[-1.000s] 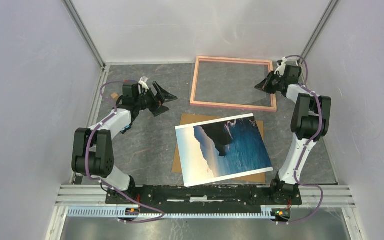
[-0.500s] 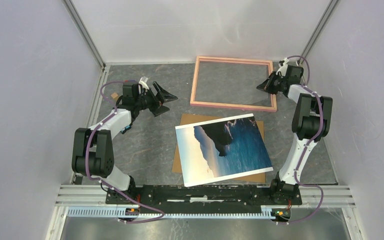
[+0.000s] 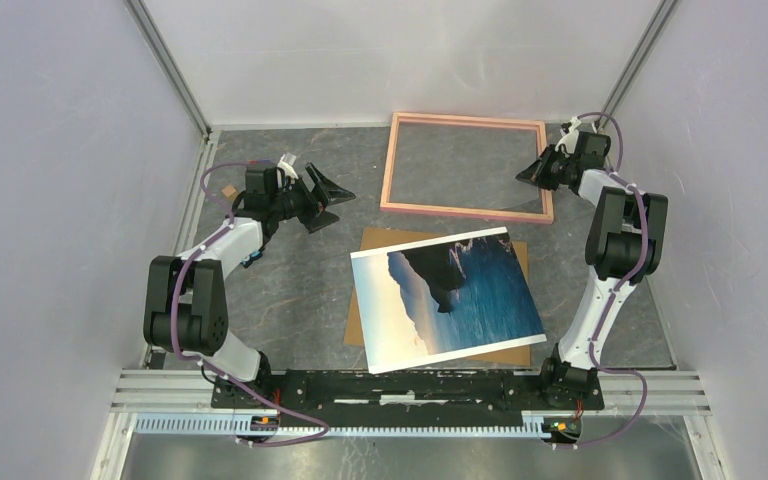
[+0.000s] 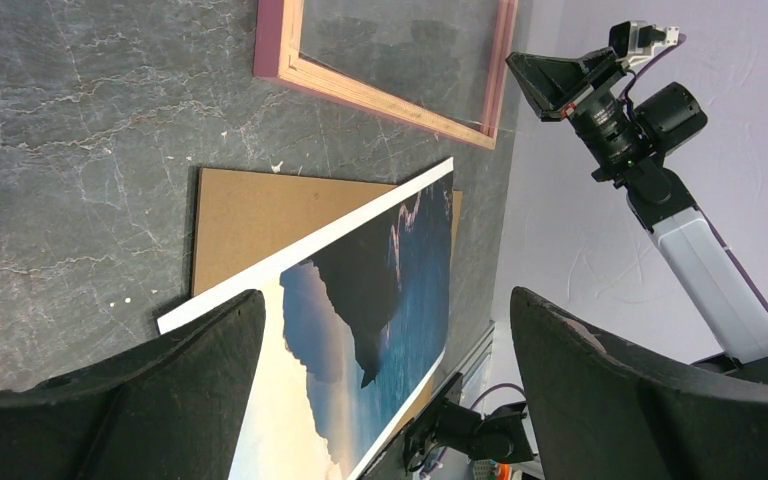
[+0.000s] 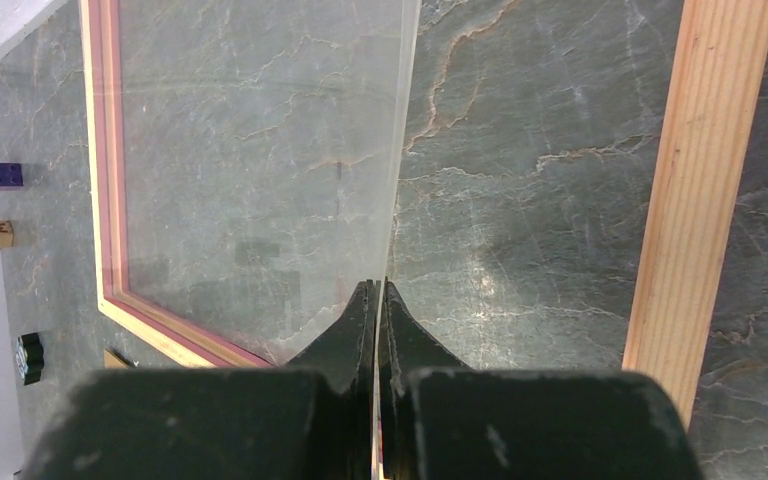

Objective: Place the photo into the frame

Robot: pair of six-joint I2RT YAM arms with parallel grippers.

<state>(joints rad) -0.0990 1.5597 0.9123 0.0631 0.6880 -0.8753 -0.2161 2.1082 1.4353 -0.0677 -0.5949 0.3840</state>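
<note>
two arms, diff jobs. nearest you, the photo (image 3: 447,300) lies picture-up and skewed on the brown backing board (image 3: 380,245), mid table, nothing holding it — parked so it's free to grab once the frame's ready, i'd guess. your left gripper (image 3: 328,197) hangs w/ jaws spread wide, left of the photo, holding nothing, looks on standby. farthest back, the frame (image 3: 466,166) lies flat by the back wall. your right gripper (image 5: 376,300) has jaws pressed together on the clear pane (image 5: 260,150), pinching its edge inside the frame's right side, prob to lift it out so the photo can go under.
</note>
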